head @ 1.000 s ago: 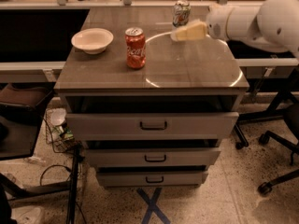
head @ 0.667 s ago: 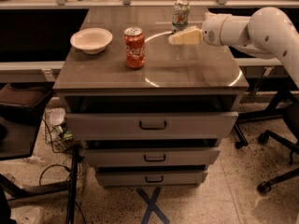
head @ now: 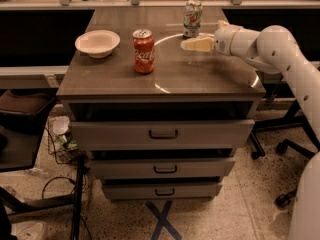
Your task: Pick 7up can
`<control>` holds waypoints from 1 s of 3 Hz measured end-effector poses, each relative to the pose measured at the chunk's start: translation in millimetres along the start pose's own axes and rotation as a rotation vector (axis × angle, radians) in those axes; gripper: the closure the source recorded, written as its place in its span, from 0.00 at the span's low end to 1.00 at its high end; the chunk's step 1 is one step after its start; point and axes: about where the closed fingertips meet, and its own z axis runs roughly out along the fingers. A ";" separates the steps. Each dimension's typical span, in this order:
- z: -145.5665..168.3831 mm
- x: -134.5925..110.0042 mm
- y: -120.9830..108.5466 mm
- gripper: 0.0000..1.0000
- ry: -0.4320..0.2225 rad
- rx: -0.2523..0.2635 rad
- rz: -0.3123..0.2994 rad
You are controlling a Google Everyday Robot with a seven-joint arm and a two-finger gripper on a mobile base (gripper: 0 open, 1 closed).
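Observation:
The 7up can [head: 193, 18], pale silvery-white with green lettering and a silver top, stands upright at the far middle of the brown cabinet top [head: 165, 76]. My gripper [head: 186, 45] reaches in from the right on a white arm. It hovers just in front of the can and slightly below it in the picture, pointing left, apart from the can.
A red cola can [head: 143, 51] stands left of centre on the top. A white bowl [head: 97, 43] sits at the far left. Three drawers [head: 162, 134] are below. Office chair bases [head: 280, 149] stand right; a wire basket and cables [head: 60, 139] lie on the floor left.
My arm has extended further left across the top, lowering the gripper just in front of the 7up can. The cans and bowl have not moved.

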 end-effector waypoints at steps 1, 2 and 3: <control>14.8 -6.5 -10.5 0.00 -0.055 0.006 -0.010; 24.2 -10.1 -8.9 0.00 -0.057 0.010 0.019; 34.6 -9.1 -12.6 0.00 -0.056 0.012 0.028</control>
